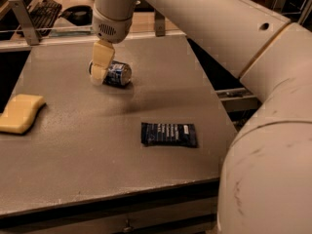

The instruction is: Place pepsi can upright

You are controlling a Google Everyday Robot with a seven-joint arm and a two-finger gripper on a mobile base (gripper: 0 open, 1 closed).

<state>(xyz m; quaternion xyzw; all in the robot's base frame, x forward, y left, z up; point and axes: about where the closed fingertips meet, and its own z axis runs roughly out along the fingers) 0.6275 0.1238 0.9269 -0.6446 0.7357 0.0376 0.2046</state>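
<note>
The pepsi can (118, 74), dark blue with white markings and a silver end, lies on its side on the grey table (73, 145) at the back left of centre. My gripper (99, 75) hangs down from the white wrist (113, 18) and covers the can's left end, well above the table. The rest of the can shows to the right of the gripper. My arm (253, 82) sweeps across the right side of the camera view.
A flat dark blue snack wrapper (169, 134) lies at the table's middle right. A yellow sponge (19, 113) lies at the left edge. A keyboard (45, 8) and a metal rail (21, 13) stand behind the table. The table's right edge drops to the floor.
</note>
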